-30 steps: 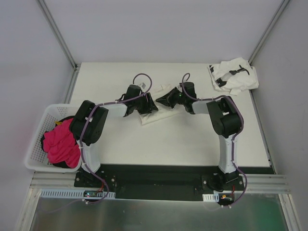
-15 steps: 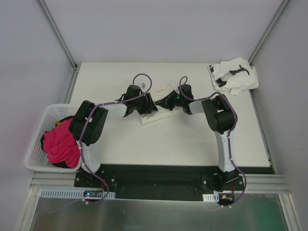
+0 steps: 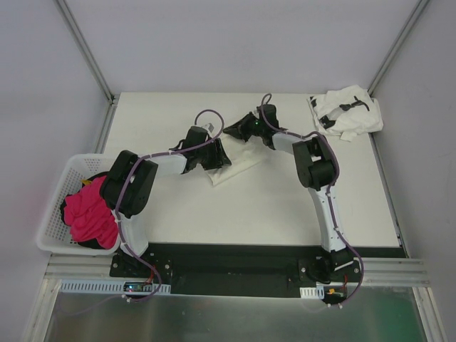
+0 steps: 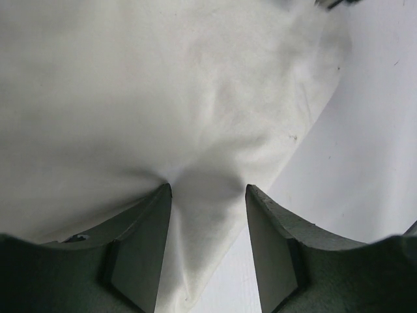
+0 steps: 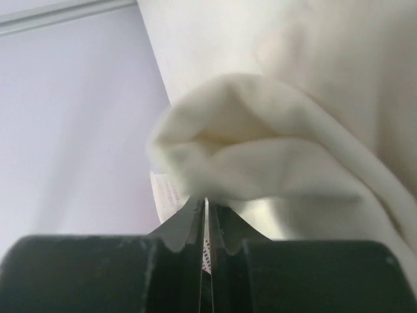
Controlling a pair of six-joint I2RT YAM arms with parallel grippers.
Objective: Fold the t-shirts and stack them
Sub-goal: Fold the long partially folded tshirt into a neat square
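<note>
Since the earlier view, the right gripper point(image 3: 229, 132) has moved toward the far side of the table and slightly left, carrying an edge of the soft, plain cream-white t-shirt point(image 3: 242, 160) with it. The elbow of the right arm has swung inward. The left arm has barely shifted.

Nearest the camera, both arm bases sit on the dark rail at the table's near edge. To the left of the white table point(image 3: 271, 214) stands a white plastic lattice basket point(image 3: 51, 214) holding a crumpled bright pink cloth point(image 3: 89, 217).

At mid-table, the left gripper point(image 3: 217, 158) rests on the near-left part of the cream-white t-shirt. In the left wrist view point(image 4: 207, 192), its two dark fingers point(image 4: 140, 248) stand apart, unclosed, with their tips down on the fabric point(image 4: 130, 85). Wrinkles in the fabric gather toward one fingertip. Bare table shows at the lower right.

Just beyond, the cream-white t-shirt lies as a compact, partly folded bundle between the two grippers, near the table's centre line. In the right wrist view, the right gripper point(image 5: 206, 202) is pinched nearly closed on a rolled fold of the shirt point(image 5: 293, 130). A small white printed label point(image 5: 166, 192) shows just beside the fingertips.

Farthest away, at the far right corner of the table and well apart from both grippers, lies a bunched white t-shirt with black printed marks point(image 3: 349, 114).
</note>
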